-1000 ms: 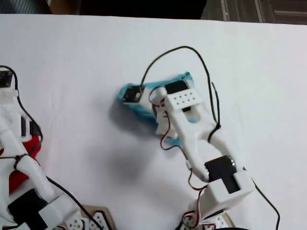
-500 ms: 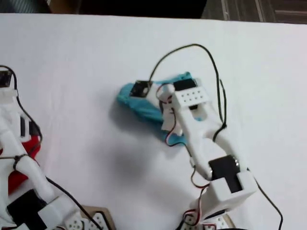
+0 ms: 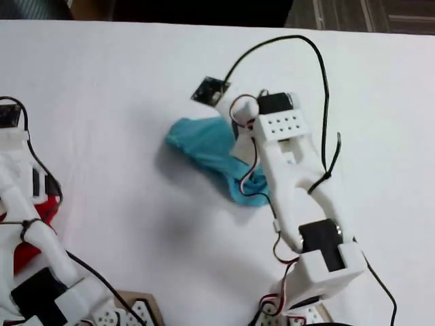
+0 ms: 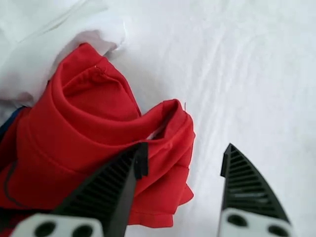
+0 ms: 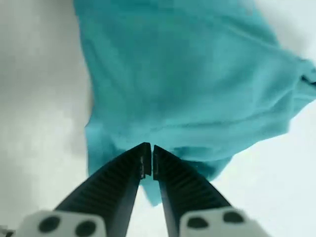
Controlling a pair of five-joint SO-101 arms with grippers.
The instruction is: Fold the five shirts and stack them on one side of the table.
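Desk [image 3: 102,75] is covered in a smooth white cloth with a few soft wrinkles. A dark floor shows past its far edge.

Teal shirt [image 3: 204,149] is soft knit, crumpled into a long slanting lump with rounded folds. It lies near the middle of the desk. The white plastic right arm [image 3: 292,170] lies over the end of the shirt nearer the right edge, and a black cable [image 3: 285,47] loops above it.

Right hand [image 5: 146,160]: ribbed black fingers pressed together, tips right over the teal shirt [image 5: 187,74] near its hem. No fabric is pinched between them.

Red shirt [image 4: 89,143] is bunched in thick rolled folds with a stitched hem showing. It sits at the left edge of the desk, toward the near-left corner, touching a rumpled heap of white fabric [image 4: 54,44].

Left hand [image 4: 183,157]: fingers wide apart. One finger is over the edge of the red shirt, the other over bare cloth beside it.
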